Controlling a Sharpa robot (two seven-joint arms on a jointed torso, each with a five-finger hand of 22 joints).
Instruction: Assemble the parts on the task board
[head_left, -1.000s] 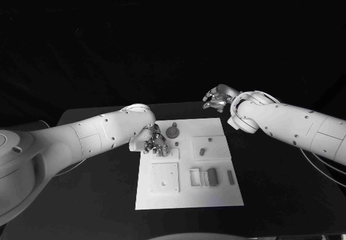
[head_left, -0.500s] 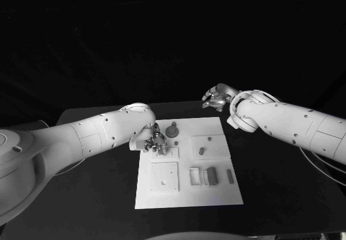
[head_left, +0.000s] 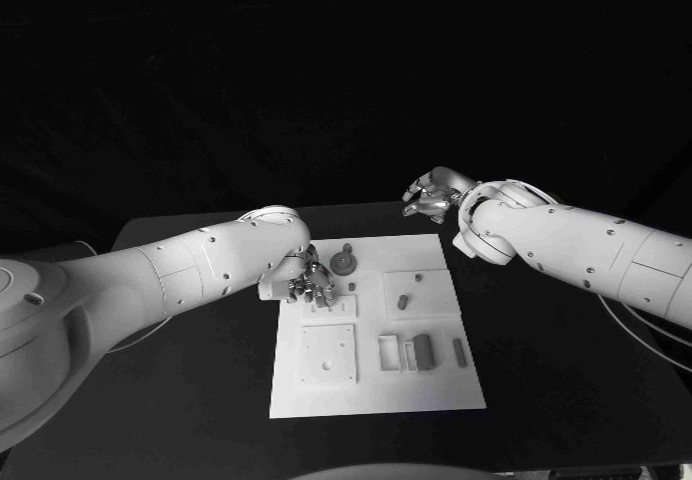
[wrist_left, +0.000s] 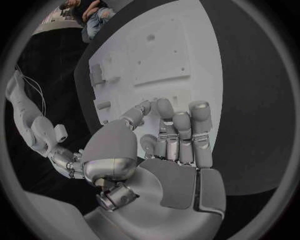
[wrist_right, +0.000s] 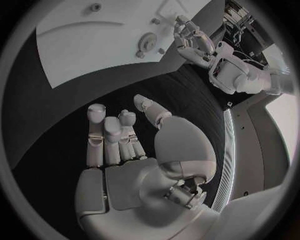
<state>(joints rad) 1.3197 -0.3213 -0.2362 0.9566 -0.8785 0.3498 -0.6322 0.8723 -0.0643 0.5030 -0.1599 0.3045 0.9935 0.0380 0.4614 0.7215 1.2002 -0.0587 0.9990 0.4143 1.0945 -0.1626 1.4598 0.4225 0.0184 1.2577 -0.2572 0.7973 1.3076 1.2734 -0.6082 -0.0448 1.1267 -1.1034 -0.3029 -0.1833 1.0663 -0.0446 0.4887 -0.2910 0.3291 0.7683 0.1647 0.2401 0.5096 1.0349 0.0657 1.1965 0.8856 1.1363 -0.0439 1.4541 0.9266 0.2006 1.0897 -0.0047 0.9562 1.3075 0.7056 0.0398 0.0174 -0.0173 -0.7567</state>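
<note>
The white task board (head_left: 378, 385) lies in the middle of the black table. On its far part stand a round grey part (head_left: 345, 263) and a small peg (head_left: 405, 299); nearer me lie a rectangular block (head_left: 423, 351) and a thin bar (head_left: 460, 350). My left hand (head_left: 307, 285) hangs over the board's far left area, beside the round part, fingers pointing down and slightly bent, most likely with something between them (wrist_left: 178, 125). My right hand (head_left: 430, 194) hovers off the board beyond its far right corner, fingers apart and empty (wrist_right: 119, 135). The right wrist view shows the board (wrist_right: 94, 45), round part (wrist_right: 148, 41) and left hand (wrist_right: 194, 42).
A raised square plate (head_left: 329, 352) with holes sits on the board's near left. Bare black table (head_left: 562, 340) surrounds the board on both sides. Both white forearms reach in above the table's left and right flanks.
</note>
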